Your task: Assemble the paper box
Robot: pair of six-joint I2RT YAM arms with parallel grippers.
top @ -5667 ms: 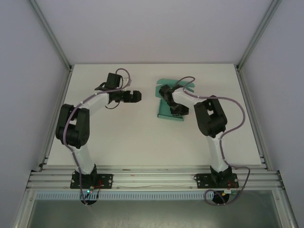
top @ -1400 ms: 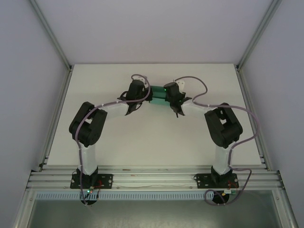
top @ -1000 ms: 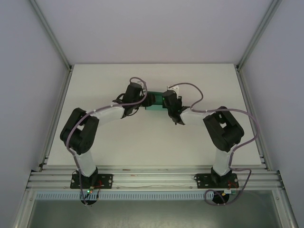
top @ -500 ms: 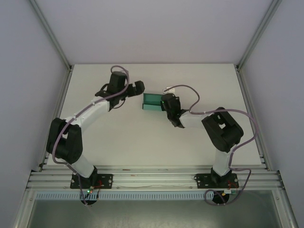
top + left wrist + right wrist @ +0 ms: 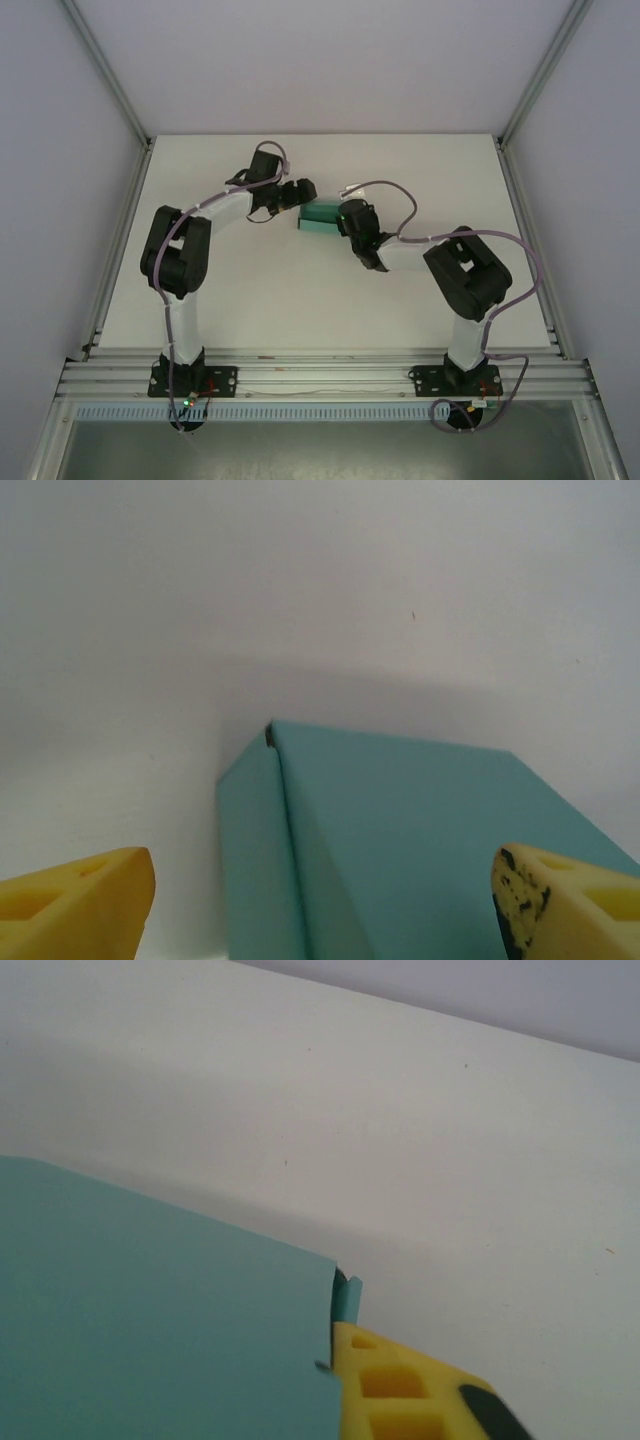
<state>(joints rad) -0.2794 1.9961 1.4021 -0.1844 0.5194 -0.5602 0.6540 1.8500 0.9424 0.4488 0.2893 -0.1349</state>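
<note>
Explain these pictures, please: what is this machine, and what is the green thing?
It is a robot with a left arm and a right arm bolted at the near edge of a white table, each ending in a two-finger pincer. The top picture looks down from above and behind. The other two come from cameras on the wrists, so the yellow blocks are the fingers. The green thing is a folded paper box on the table. The left pincer is open, a finger either side of the box's left edge. The right pincer is at its other end; whether it grips is unclear.
</note>
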